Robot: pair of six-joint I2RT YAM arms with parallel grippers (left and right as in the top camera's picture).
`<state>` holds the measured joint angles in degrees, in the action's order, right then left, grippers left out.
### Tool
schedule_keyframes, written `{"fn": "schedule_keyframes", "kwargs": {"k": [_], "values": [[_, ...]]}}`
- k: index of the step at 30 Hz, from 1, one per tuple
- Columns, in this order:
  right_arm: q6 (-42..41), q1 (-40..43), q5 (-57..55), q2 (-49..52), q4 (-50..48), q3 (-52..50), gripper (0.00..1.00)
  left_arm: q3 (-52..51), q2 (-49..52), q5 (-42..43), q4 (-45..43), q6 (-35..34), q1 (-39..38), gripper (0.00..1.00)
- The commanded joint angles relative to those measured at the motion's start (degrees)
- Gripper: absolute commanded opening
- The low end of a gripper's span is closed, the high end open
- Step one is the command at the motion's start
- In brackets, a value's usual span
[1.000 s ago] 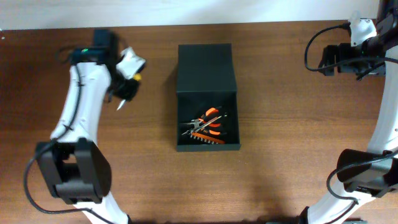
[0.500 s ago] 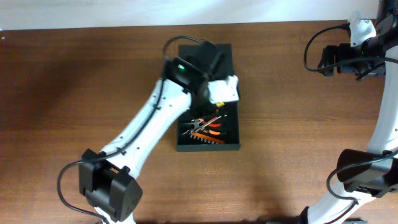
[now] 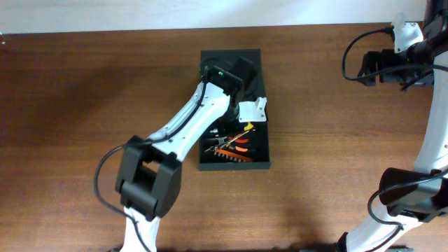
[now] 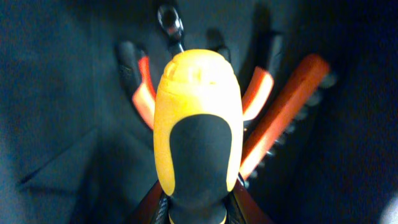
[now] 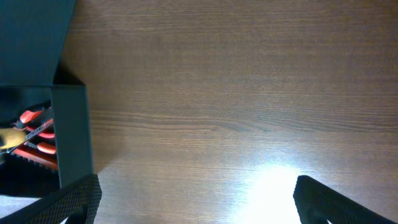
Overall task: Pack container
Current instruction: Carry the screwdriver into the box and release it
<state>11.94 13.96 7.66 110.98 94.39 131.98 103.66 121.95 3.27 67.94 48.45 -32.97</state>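
The left gripper (image 3: pixel 250 115), which a second ago hung over bare table far off to one side, now sits right above the open container (image 3: pixel 234 165). Its jaws are drawn narrow on a yellow-and-black tool handle (image 4: pixel 198 124), and directly beneath that handle lie orange-handled pliers (image 4: pixel 142 93) and a red bar-shaped holder (image 4: pixel 285 115) on the box floor. The right gripper (image 5: pixel 196 198) has not moved: it is spread wide on nothing, with the container well off to its side.
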Motion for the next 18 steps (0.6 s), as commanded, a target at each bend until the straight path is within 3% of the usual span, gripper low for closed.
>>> {"fn": "schedule_keyframes", "kwargs": {"k": [1,3,4,5,6,9,14,18], "values": [[-0.46,-0.07,0.98,0.09,0.15,-0.20,0.99,0.09,2.05,1.70,-0.22,0.92,0.52,0.02],[-0.46,-0.07,0.96,0.09,0.15,-0.20,0.99,0.09,3.04,1.70,-0.22,0.92,0.52,0.02],[-0.46,-0.07,0.96,0.09,0.15,-0.20,0.99,0.09,3.63,1.70,-0.17,0.92,0.52,0.09],[-0.46,-0.07,0.98,0.09,0.13,-0.20,0.99,0.09,3.74,1.68,0.02,0.92,0.52,0.24],[-0.46,-0.07,0.96,0.09,0.13,-0.20,0.99,0.09,3.74,1.68,0.04,0.92,0.52,0.33],[-0.46,-0.07,0.98,0.09,0.13,-0.20,0.99,0.22,3.72,1.46,0.09,0.90,0.50,0.51],[-0.46,-0.07,2.34,0.09,0.13,-0.20,0.99,1.99,3.61,0.28,1.55,-2.99,0.50,0.69],[-0.46,-0.07,4.92,0.09,-0.09,-0.20,0.99,9.40,2.95,-2.25,6.99,-5.77,0.52,0.71]]}}
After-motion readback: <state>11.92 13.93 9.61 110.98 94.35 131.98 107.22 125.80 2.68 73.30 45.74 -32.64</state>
